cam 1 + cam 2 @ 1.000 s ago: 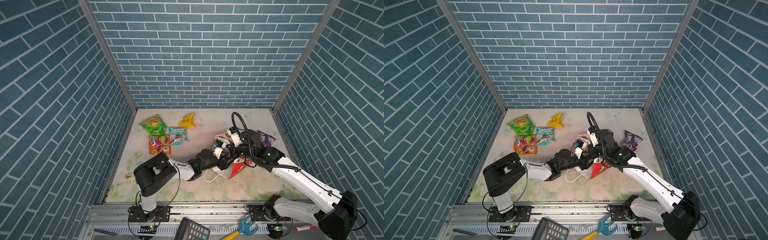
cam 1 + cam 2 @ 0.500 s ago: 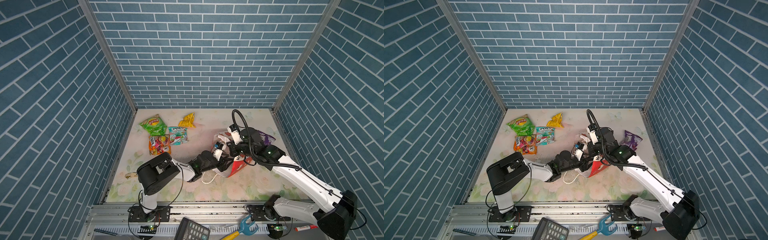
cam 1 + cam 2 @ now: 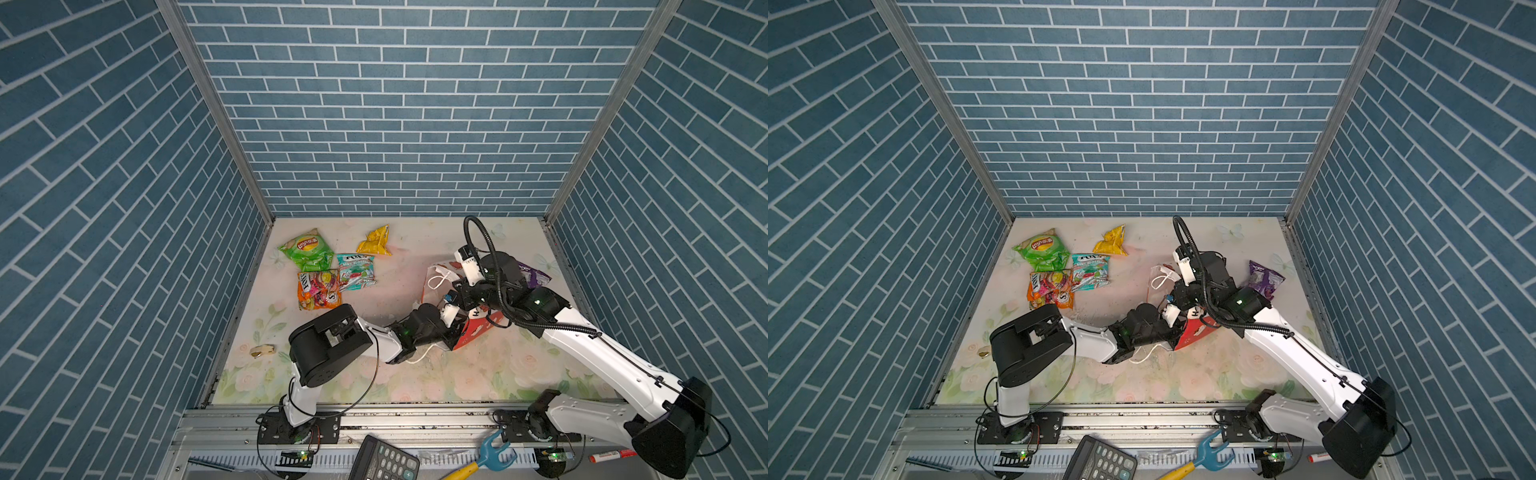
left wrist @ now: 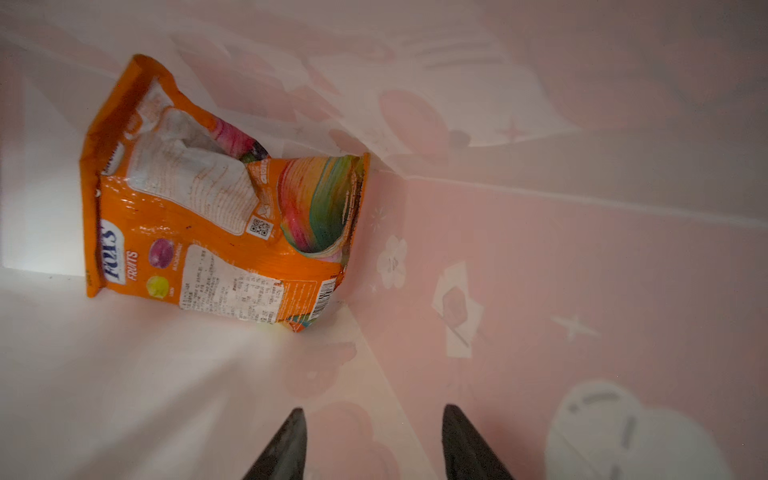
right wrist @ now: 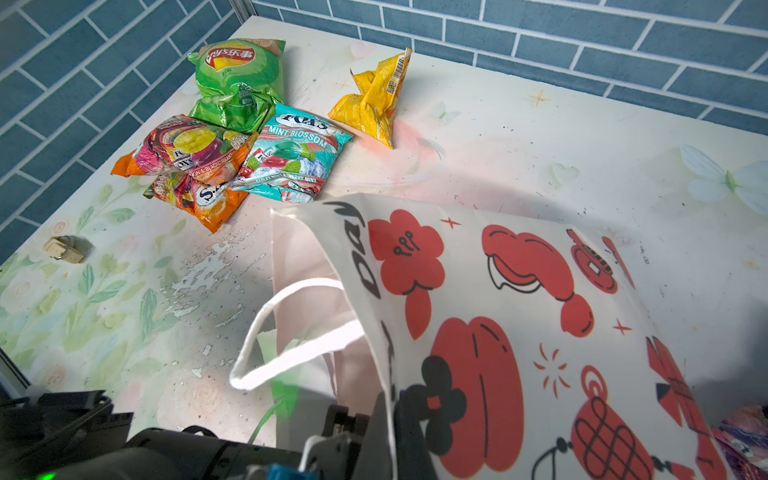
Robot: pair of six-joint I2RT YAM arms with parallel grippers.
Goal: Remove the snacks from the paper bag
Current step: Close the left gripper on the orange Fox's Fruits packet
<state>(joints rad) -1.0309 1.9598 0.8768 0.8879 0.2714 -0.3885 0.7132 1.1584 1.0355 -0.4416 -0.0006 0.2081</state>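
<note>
Orange foil shows deep inside the bag (image 4: 540, 249): a Fox's packet (image 4: 216, 208) lies crumpled at the closed end, ahead of the left gripper (image 4: 372, 411), whose jaws stand partly apart, empty and clear of it. The right gripper (image 5: 390, 424) is pinched tight on the bag's rim beside a cord handle (image 5: 299, 356), with the bag tipped over, mouth toward the left arm. On the table (image 3: 415, 257) the green packet (image 3: 306, 249), yellow packet (image 3: 376, 242), teal packet (image 3: 356, 272) and second orange packet (image 3: 318, 289) cluster together; the purple packet (image 3: 1264, 282) lies beside the right arm.
</note>
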